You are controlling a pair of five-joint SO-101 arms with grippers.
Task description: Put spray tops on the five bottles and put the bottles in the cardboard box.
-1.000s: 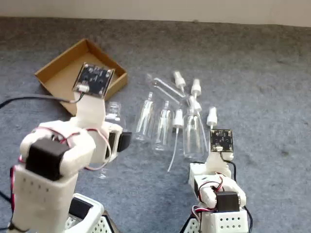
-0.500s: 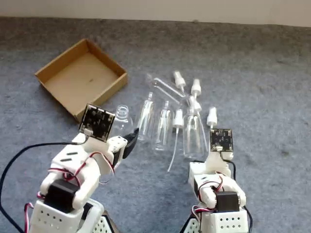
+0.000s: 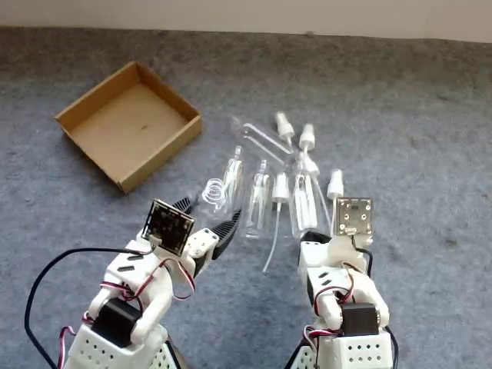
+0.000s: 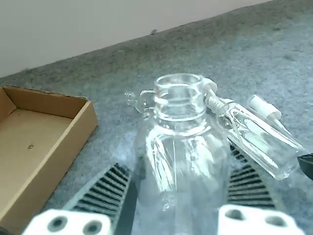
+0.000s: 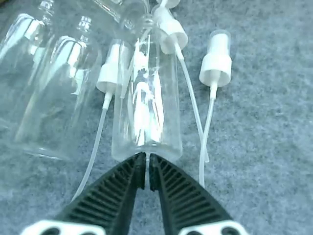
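Grey carpet (image 3: 400, 92), whole frame. Cardboard box (image 3: 127, 127), upper left. Left gripper (image 3: 209, 214), lower centre-left, clamped on uncapped bottle (image 4: 178, 142). Right gripper (image 5: 146, 164), lower centre-right, fingers together. Bottles (image 3: 257, 196), centre (lying flat). Spray tops (image 3: 307, 138), loose among them.

No text, label or number is readable anywhere (a small dark mark inside the cardboard box (image 4: 58, 152) is illegible).

We see a grey carpet (image 3: 407, 108) covering the table. On it the open cardboard box (image 3: 131, 123) sits flat. Near the box, clear bottles (image 3: 256, 201) lie side by side, and loose white spray tops (image 3: 336, 183) with thin tubes lie among them and farther from the box.
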